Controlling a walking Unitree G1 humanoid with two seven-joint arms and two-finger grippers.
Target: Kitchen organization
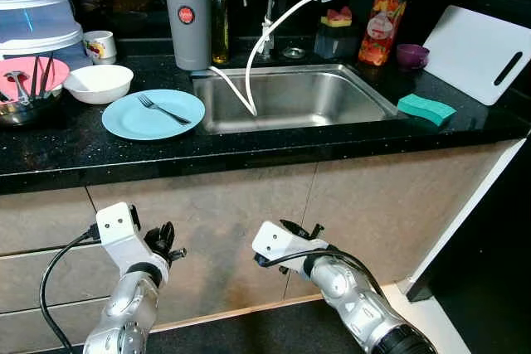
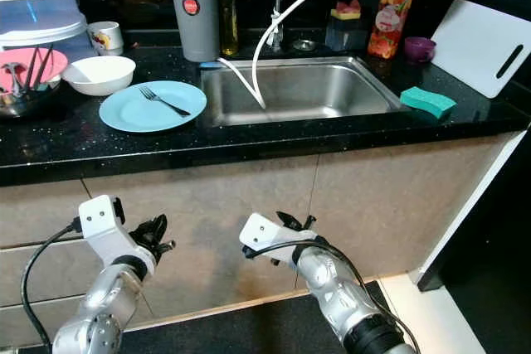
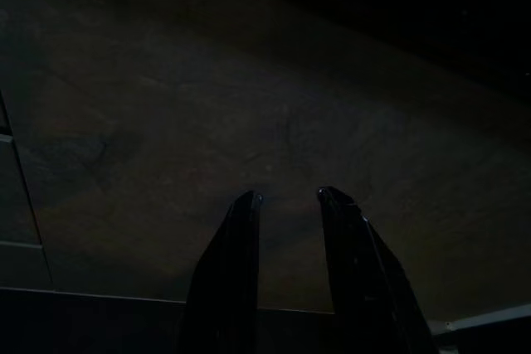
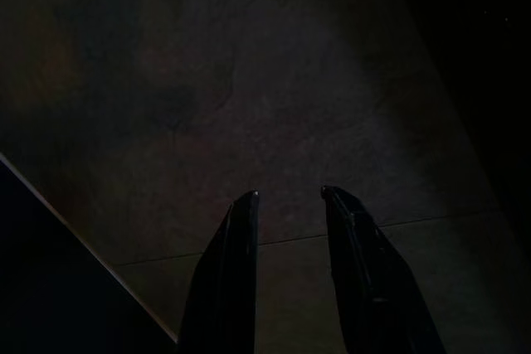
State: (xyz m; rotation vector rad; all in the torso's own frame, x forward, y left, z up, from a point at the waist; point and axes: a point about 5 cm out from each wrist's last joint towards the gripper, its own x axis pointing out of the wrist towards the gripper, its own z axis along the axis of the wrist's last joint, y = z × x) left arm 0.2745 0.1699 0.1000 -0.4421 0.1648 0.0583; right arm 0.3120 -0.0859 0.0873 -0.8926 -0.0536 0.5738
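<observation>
Both silver arms hang low with elbows bent, wrists raised forward. The left gripper (image 3: 288,205) holds its two black fingers slightly apart, gripping nothing. The right gripper (image 4: 290,205) likewise shows parted, empty fingers.

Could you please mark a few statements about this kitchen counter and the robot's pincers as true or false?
1. A silver metal fork lies on the round light blue plate. True.
2. The green rectangular sponge lies inside the stainless steel sink. False: it lies on the black speckled countertop, on the robot's right of the sink.
3. The left pincer is shut on the fork. False: it is open and empty, low before the beige cabinet front.
4. The round white bowl stands beside the blue plate. True.
5. The right pincer is open and holds nothing. True.
</observation>
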